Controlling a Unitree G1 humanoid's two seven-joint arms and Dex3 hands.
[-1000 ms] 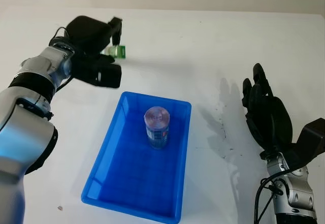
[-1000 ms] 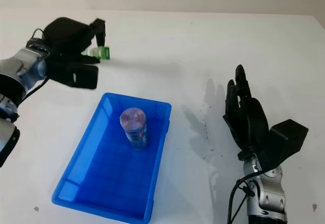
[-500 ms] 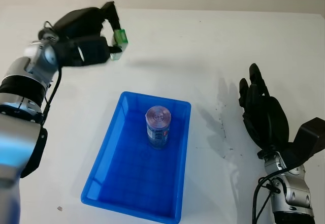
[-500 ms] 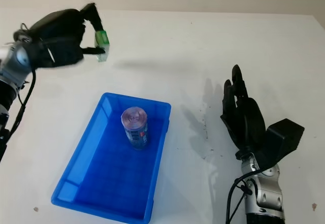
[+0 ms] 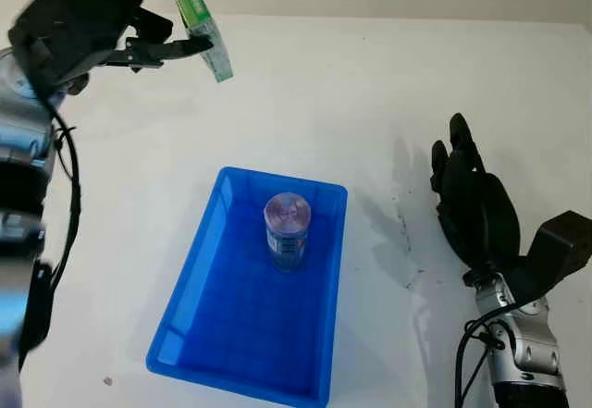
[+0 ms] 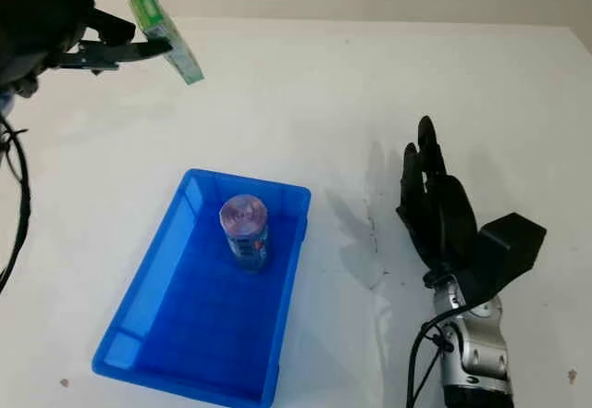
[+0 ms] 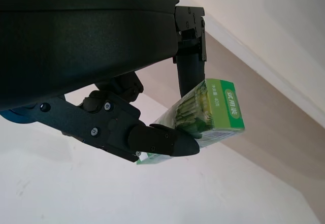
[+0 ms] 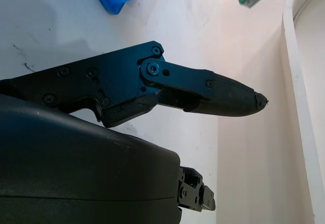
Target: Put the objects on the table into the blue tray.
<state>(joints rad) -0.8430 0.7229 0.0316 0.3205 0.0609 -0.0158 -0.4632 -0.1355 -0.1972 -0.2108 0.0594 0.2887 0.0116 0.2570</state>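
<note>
your left hand (image 5: 111, 29) was raised above the far left part of the white desk (image 5: 388, 84), its black fingers (image 7: 157, 138) clamped on a small green and white cardboard box (image 5: 205, 34). the box hung tilted in the air, well clear of the desk surface and well apart from the blue rectangular plastic tray (image 5: 203, 334), which sat nearer to you in the middle of the desk. inside the tray, a short cylindrical can with a blue label and a shiny pinkish lid (image 5: 287, 230) stood upright toward the far end. your right hand (image 5: 476, 209) was open, held upright above the desk to the right of the tray, grasping nothing.
</note>
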